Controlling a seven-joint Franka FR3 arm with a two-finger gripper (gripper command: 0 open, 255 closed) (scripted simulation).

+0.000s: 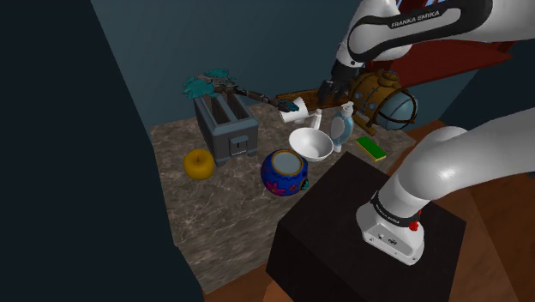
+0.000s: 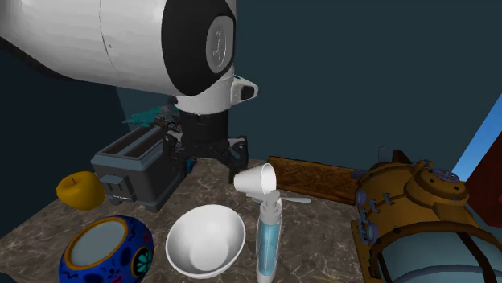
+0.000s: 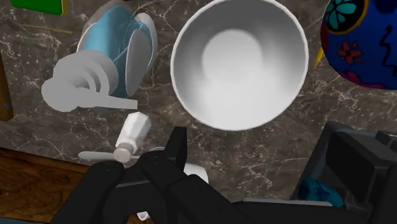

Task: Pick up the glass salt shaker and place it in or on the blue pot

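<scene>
Above the marbled counter (image 1: 214,214), we are finding the gripper (image 2: 203,154) a dark huddle, and we cannot tell whether it is open or closed. Just beside it the plain white salt shaker (image 3: 133,129) is tilting, narrow cap toward the gripper, long axis aiming between the pump bottle (image 3: 121,44) and white bowl (image 3: 238,63).

Seen in the second exterior view, the blue pot (image 2: 104,256) loses its lower part to the bottom edge. The brass lantern (image 2: 418,217) runs off the right and bottom edges. The arm (image 2: 121,40) is cropped at the top, and a teal duster (image 2: 143,117) peeks out from behind it. In the wrist view, a green block (image 3: 38,5) is a sliver at the edge. The small white piece (image 3: 132,132) near the bowl (image 3: 238,60) is the salt shaker.
</scene>
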